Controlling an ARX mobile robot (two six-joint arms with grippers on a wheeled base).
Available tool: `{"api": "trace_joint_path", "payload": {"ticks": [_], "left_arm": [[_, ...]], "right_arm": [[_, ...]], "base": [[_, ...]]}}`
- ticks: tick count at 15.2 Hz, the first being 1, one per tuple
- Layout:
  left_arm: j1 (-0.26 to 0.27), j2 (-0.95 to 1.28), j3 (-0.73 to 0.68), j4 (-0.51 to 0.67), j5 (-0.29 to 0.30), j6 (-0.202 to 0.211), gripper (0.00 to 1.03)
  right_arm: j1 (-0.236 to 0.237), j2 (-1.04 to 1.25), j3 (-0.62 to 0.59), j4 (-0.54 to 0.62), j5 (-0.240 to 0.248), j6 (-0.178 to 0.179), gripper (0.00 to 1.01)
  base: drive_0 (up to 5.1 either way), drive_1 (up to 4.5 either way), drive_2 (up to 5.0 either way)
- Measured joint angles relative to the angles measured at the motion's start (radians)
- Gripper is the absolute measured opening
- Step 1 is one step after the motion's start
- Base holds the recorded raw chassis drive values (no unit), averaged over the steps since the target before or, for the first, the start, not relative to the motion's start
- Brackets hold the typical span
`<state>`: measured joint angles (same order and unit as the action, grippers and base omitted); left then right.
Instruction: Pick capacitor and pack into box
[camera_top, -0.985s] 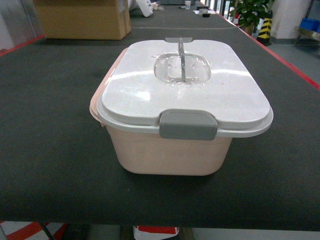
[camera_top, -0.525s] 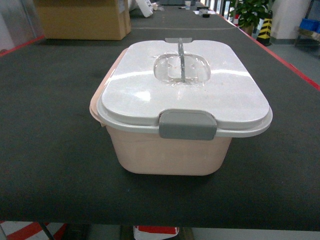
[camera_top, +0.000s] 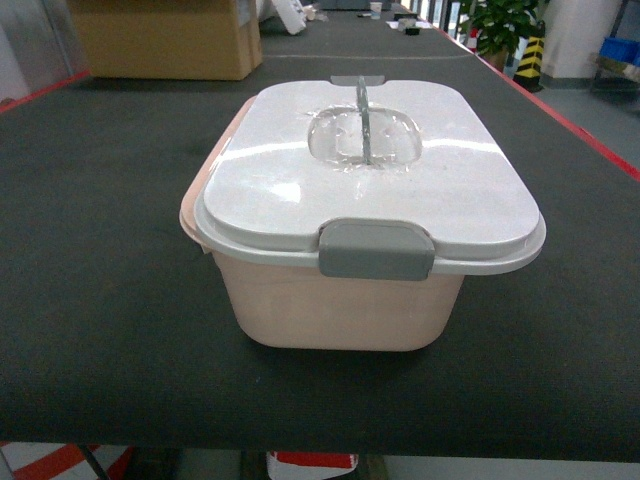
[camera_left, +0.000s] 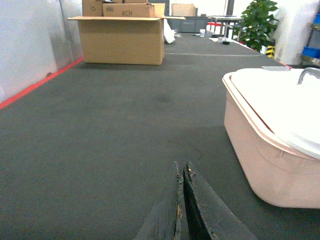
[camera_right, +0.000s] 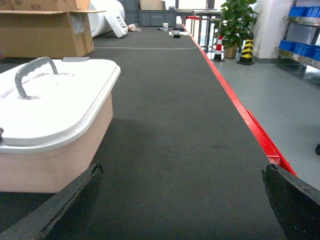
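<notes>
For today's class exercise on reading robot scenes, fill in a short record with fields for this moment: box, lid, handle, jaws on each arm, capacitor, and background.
box: pink box on the dark table
lid: white lid on the box, grey latch at the near edge
handle: grey handle standing upright on the lid
left gripper: jaws shut, low over the table, left of the box, apart from it
right gripper: jaws wide open, right of the box
capacitor: none visible
background: carton, plant
</notes>
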<state>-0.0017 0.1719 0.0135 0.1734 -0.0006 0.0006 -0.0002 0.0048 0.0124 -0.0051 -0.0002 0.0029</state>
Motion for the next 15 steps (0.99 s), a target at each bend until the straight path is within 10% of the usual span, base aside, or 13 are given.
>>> {"api": "trace_joint_path", "payload": {"ticks": [2, 6, 15], "left_arm": [[0.000, -0.152, 0.000, -0.187, 0.000, 0.000, 0.02], [0.000, -0.161, 0.000, -0.173, 0.000, 0.000, 0.05], [0.000, -0.161, 0.000, -0.178, 0.000, 0.000, 1.00]], "right_arm": [[0.000, 0.000, 0.000, 0.000, 0.000, 0.000, 0.98], [0.000, 0.000, 0.000, -0.001, 0.000, 0.000, 0.98], [0.000, 0.000, 0.000, 0.000, 0.000, 0.000, 0.98]], "base": [[0.0, 0.00, 0.0], [0.0, 0.00, 0.0], [0.0, 0.00, 0.0]]}}
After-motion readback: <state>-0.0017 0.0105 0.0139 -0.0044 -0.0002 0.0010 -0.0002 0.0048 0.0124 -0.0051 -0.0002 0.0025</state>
